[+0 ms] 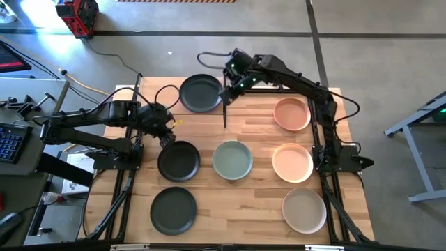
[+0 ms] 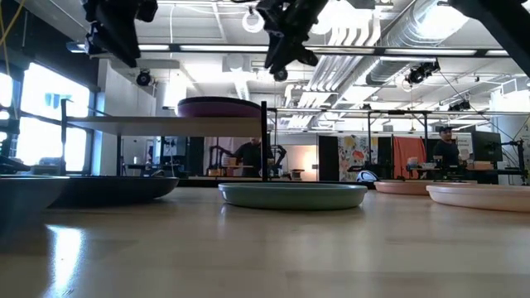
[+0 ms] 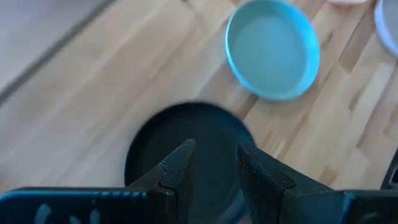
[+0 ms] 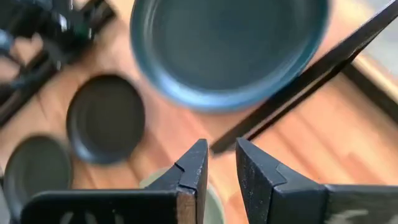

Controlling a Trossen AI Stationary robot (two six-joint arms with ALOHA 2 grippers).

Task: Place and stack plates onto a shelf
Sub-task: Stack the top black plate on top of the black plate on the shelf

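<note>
A dark grey plate point(image 1: 201, 93) point(image 4: 227, 43) lies on the shelf point(image 2: 157, 124) at the table's far left. The low view shows a purple plate point(image 2: 219, 106) there. My right gripper point(image 1: 226, 94) point(image 4: 222, 165) hovers open with a narrow gap at that plate's right rim, by a black post point(image 1: 224, 115). My left gripper point(image 1: 167, 136) point(image 3: 216, 162), open and empty, hangs above the far rim of a black plate point(image 1: 178, 160) point(image 3: 186, 149) lying flat on the tabletop. A sage green plate point(image 1: 232, 160) point(image 3: 272, 48) lies to its right.
Another dark plate point(image 1: 173, 210) lies near the front left. Two peach plates point(image 1: 291, 113) point(image 1: 292, 162) and a beige one point(image 1: 304, 210) line the right side. Bare wood shows between the plates at the table's middle point(image 1: 237, 202). People and desks are in the room behind.
</note>
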